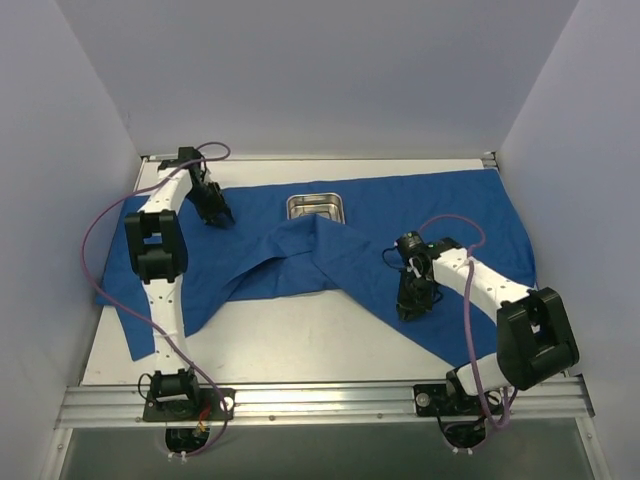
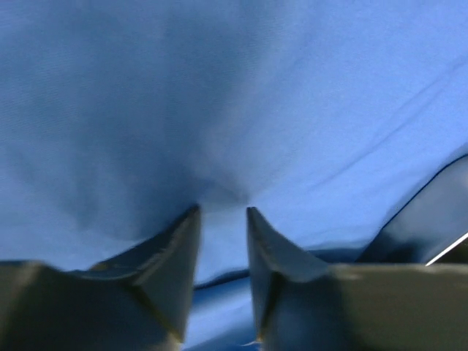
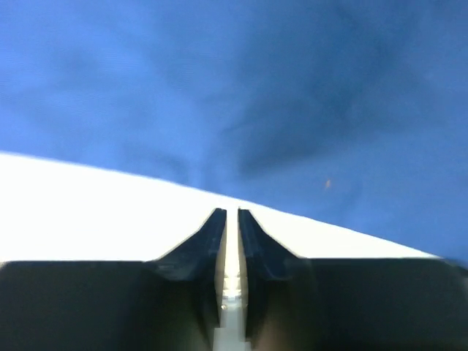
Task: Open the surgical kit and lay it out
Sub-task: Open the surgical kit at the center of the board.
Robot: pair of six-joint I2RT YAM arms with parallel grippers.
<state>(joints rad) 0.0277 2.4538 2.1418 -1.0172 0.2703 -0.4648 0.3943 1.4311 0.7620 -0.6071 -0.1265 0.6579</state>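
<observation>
The royal-blue cloth wrap lies spread over the table, with a folded flap bunched across the middle. The steel tray shows at the back centre, its near side under the flap. No instruments show. My left gripper is down on the cloth at the back left. In the left wrist view its jaws stand a little apart, with the tips against the cloth. My right gripper is at the cloth's front edge. In the right wrist view its jaws are nearly together over bare table, just short of the cloth edge.
The white table top shows in front of the cloth. Pale walls close in the left, back and right. A metal rail runs along the near edge by the arm bases. Purple cables loop off both arms.
</observation>
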